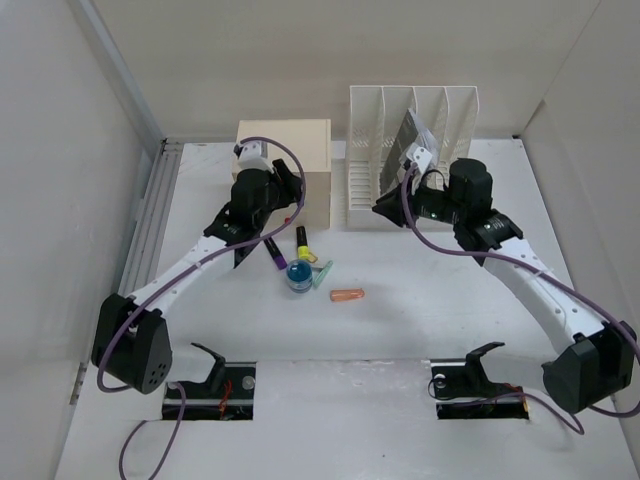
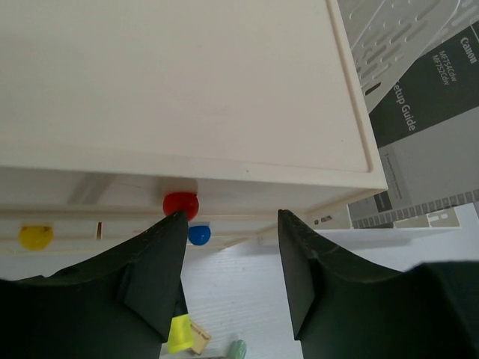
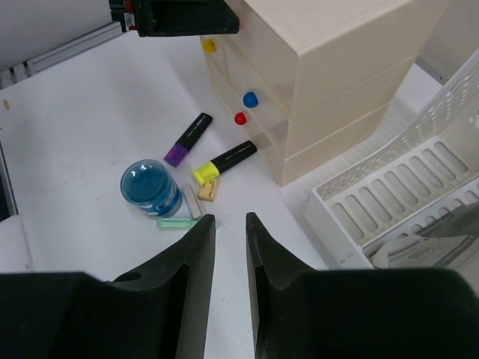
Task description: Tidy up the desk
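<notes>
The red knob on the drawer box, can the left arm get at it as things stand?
Probably yes. The left gripper hangs open facing the drawer box, with nothing between it and the red knob, though the knob sits off to one side of the jaws.

The left gripper (image 2: 230,224), jaws apart, faces the red knob (image 2: 180,204) on the drawer box (image 2: 187,90).

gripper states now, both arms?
Left gripper: open, holding nothing.
Right gripper: barely open, narrow gap between the fingers, holding nothing.
</notes>
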Motion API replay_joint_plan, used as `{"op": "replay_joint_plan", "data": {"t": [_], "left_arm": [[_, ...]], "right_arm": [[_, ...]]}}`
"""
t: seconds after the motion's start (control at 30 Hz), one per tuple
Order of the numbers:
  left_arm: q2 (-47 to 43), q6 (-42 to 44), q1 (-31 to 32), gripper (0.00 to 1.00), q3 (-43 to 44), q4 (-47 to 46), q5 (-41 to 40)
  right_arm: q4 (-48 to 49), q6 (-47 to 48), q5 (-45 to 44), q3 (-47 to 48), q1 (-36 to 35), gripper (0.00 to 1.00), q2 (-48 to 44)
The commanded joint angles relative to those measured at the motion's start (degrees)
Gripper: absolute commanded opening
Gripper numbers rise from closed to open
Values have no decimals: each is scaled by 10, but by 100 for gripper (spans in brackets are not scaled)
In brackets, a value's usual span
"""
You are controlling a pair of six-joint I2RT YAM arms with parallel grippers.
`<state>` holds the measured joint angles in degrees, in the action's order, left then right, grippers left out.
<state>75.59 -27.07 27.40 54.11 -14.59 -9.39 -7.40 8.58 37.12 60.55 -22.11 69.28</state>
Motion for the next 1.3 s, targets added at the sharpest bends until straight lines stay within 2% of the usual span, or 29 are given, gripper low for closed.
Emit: {"op": "replay_joint_plan", "data": {"t": [0.0, 0.17, 0.33, 0.5, 0.83, 1.07, 1.27], "left_arm": [[18, 16, -12, 48, 36, 19, -17], [18, 9, -12, 47, 31, 39, -23], [-24, -2, -12, 47, -14, 34, -28], [-5, 3, -12, 47, -14, 34, -34], [57, 14, -23, 44, 23, 24, -44], [57, 19, -23, 43, 42, 18, -44], [20, 19, -23, 43, 47, 24, -38]], "right_arm": [[22, -15, 29, 16, 9, 28, -18], [22, -22, 30, 16, 9, 28, -18], [22, -27, 30, 16, 9, 28, -12], [22, -27, 30, 21, 9, 28, -7], [22, -27, 30, 21, 15, 28, -7], [22, -27, 30, 16, 15, 28, -7], [22, -27, 30, 16, 15, 28, -2]]}}
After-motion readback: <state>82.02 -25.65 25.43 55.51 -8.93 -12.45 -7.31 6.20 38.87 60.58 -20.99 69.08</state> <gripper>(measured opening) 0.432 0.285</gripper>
